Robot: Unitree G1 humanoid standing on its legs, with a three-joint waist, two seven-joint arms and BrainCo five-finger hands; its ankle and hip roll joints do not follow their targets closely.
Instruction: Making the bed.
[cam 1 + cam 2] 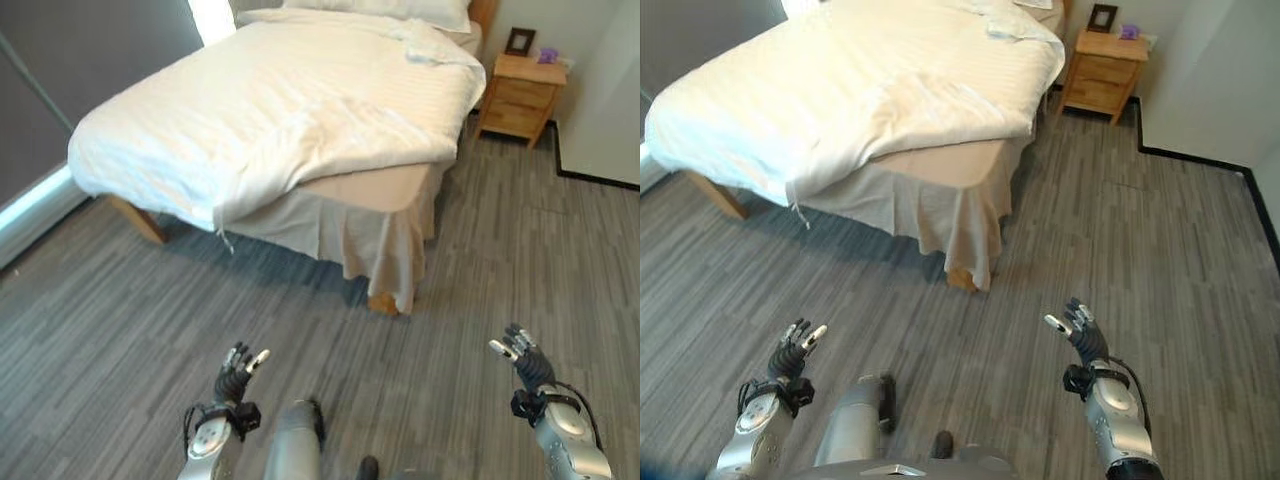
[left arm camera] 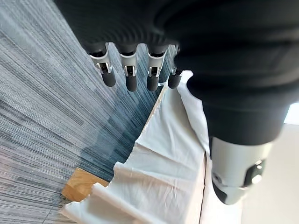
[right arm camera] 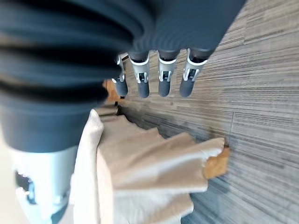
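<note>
— Where was the bed (image 1: pixel 400 185) when you looked?

— Well ahead of both hands, across a stretch of grey wood-grain floor (image 1: pixel 120 330). The left hand (image 1: pixel 236 377) and the right hand (image 1: pixel 524 356) were raised low over the floor, well apart from each other, with the bed's near corner lying beyond the gap between them.

— Were they holding anything?

— No. Both had their fingers loosely spread, gripping nothing and touching nothing.

— And the bedding?

— The white duvet (image 1: pixel 250 110) lay rumpled across the mattress, hanging low over the foot of the bed beyond the left hand. At the corner nearer the right hand it was pulled back, so the beige sheet and the bed skirt (image 1: pixel 380 240) showed. A wooden bed leg (image 1: pixel 383 303) stood under that corner. 1 pillow (image 1: pixel 400 10) sat at the far end.

— Anything else?

— A wooden nightstand (image 1: pixel 520 95) stood beyond the bed, far ahead of the right hand, with a small picture frame (image 1: pixel 519 41) on it.
</note>
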